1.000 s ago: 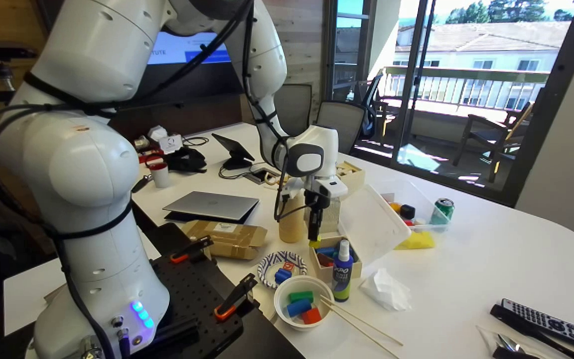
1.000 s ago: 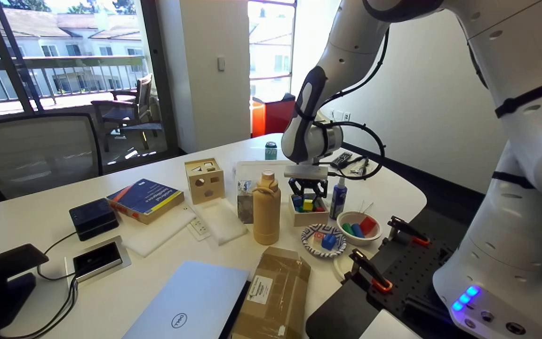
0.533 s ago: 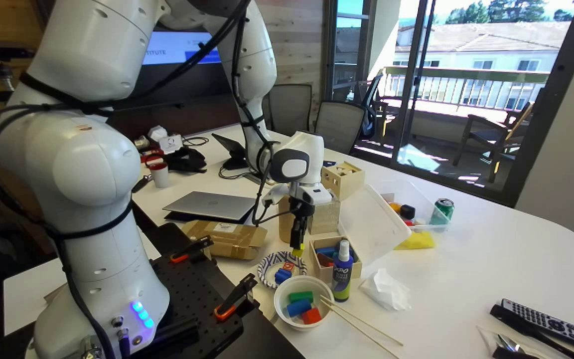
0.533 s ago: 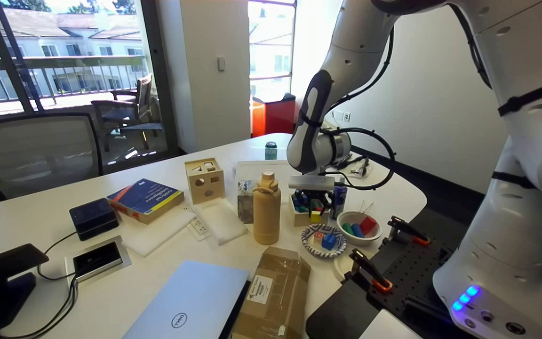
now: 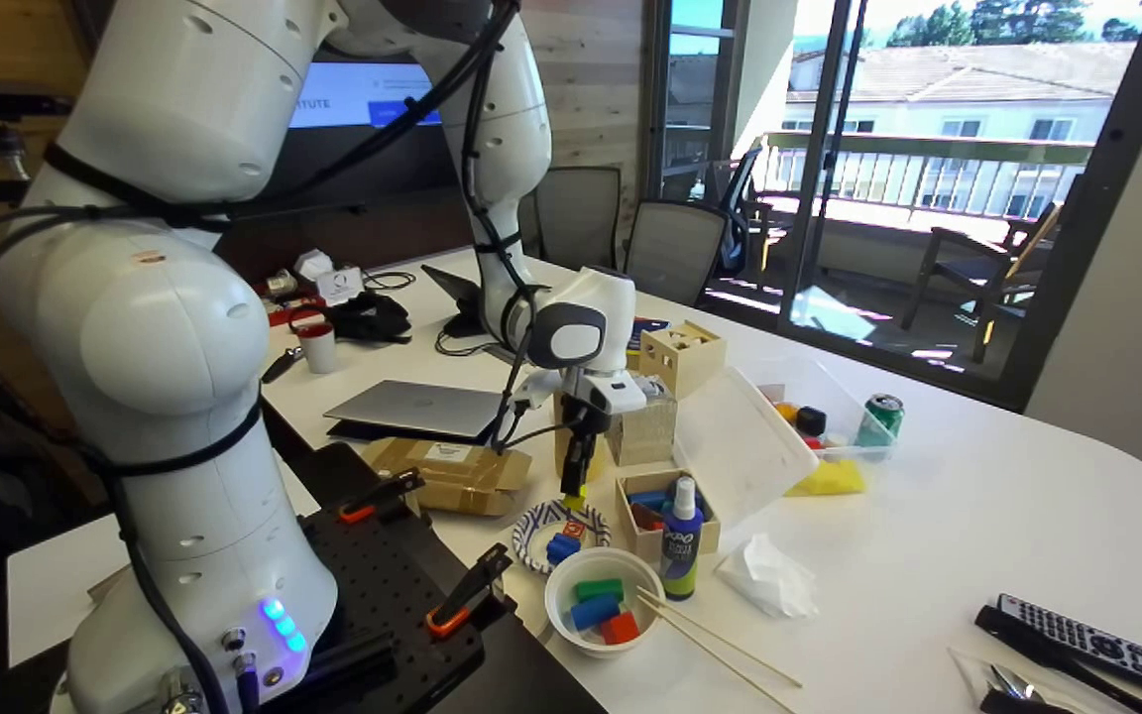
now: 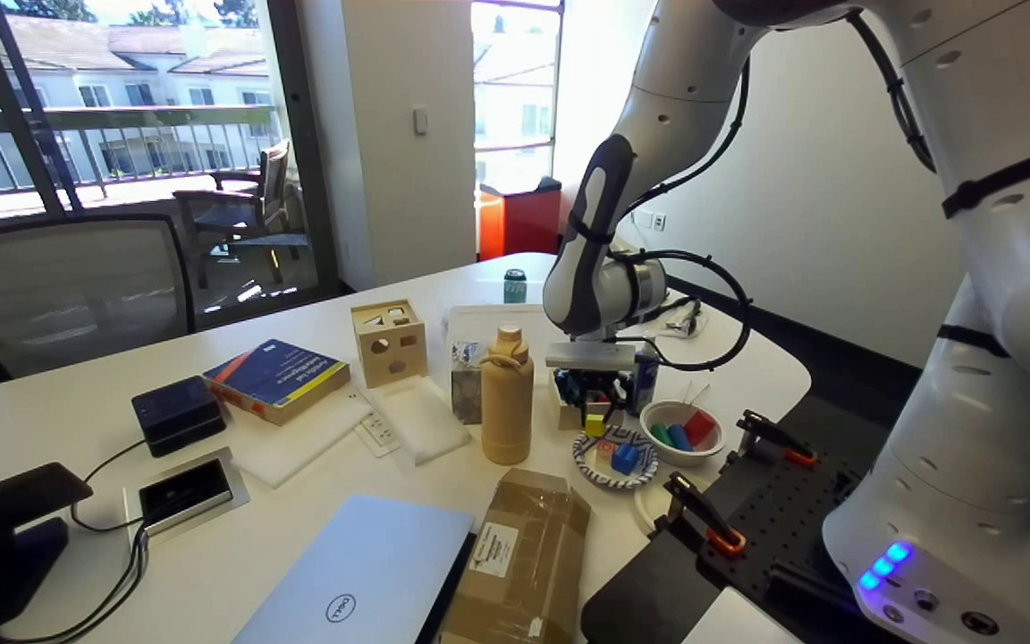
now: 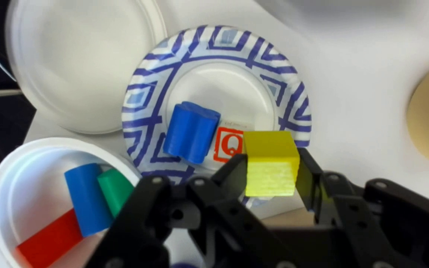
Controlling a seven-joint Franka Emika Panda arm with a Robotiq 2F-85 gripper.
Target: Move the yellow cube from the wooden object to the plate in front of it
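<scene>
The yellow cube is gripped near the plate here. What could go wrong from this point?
In the wrist view, the yellow cube partly covers the block marked Q; set down there, it might catch on that block and tumble.
In both exterior views the cube shows at the rim of the plate; if the tool opened now, it could slide off.
Lowering the tool might nudge the blue block.

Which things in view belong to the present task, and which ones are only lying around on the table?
For the job:
pincer, holding the yellow cube
plate, the goal
open wooden box, the start

Just lying about:
laptop
book
drink can
spray bottle
white bowl
</scene>
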